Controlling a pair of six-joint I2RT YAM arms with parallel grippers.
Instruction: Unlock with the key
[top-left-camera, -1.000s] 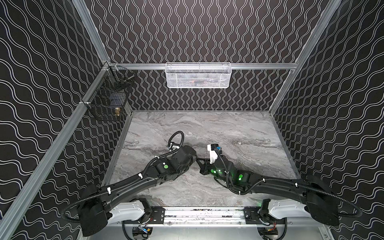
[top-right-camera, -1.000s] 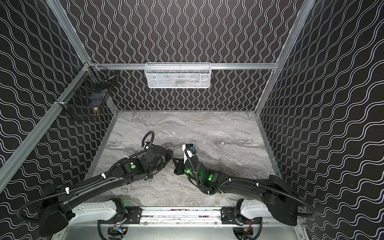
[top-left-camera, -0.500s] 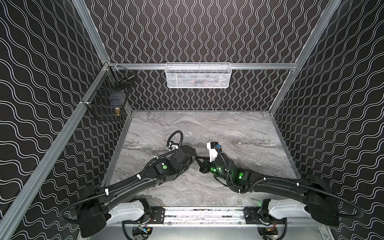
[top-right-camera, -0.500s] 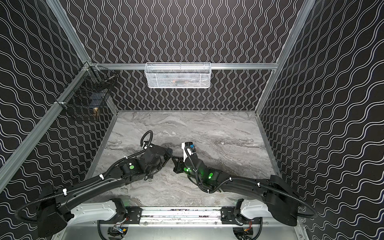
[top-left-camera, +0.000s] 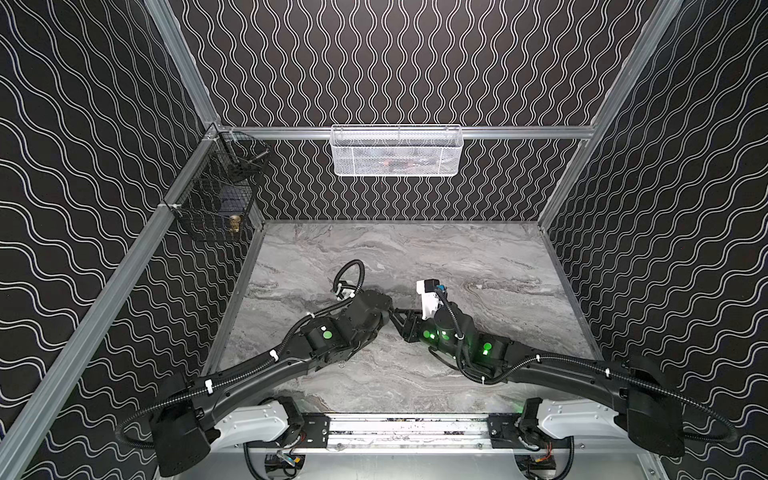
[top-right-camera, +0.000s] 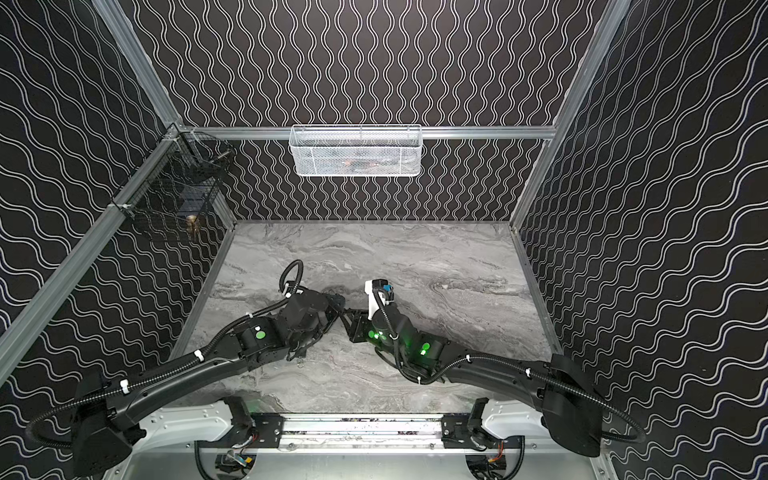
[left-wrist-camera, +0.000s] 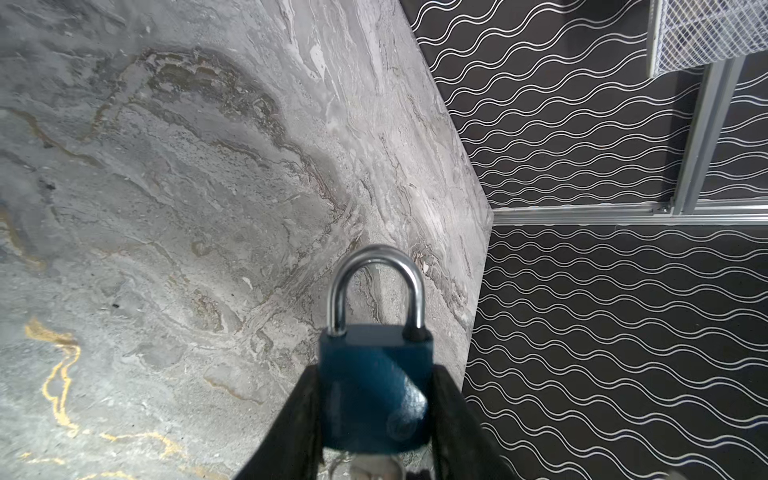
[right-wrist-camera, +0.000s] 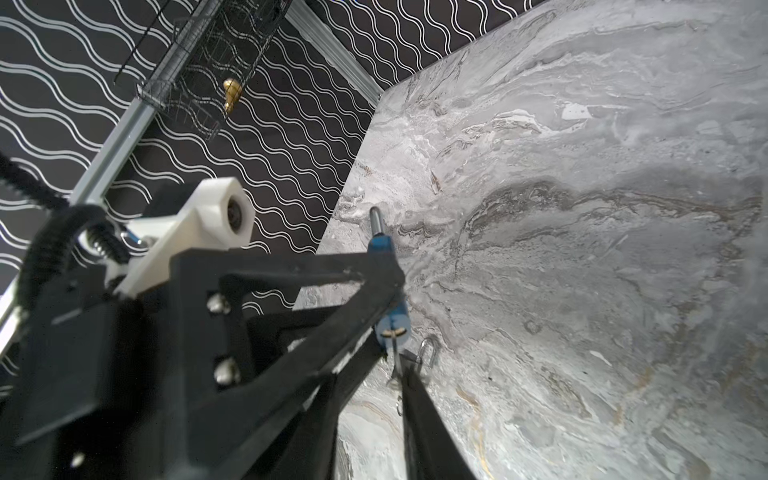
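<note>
Even soft light, bright overall, faint sheen on marble tabletop (top-left-camera: 478, 257), near jaws blurred in wrist views

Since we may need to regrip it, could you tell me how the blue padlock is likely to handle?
The blue padlock looks rigid and probably heavy for its size, given its metal shackle and solid body. Its glossy painted sides could slip in the left gripper.

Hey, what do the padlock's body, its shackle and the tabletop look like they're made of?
Padlock body: probably metal under a glossy blue paint or coating; light glints off its face.
Shackle: polished, steel-like metal with a bright mirror sheen.
Tabletop: grey marble-look surface with veining, fairly matte. Whether it is real stone or printed laminate cannot be told.
</note>
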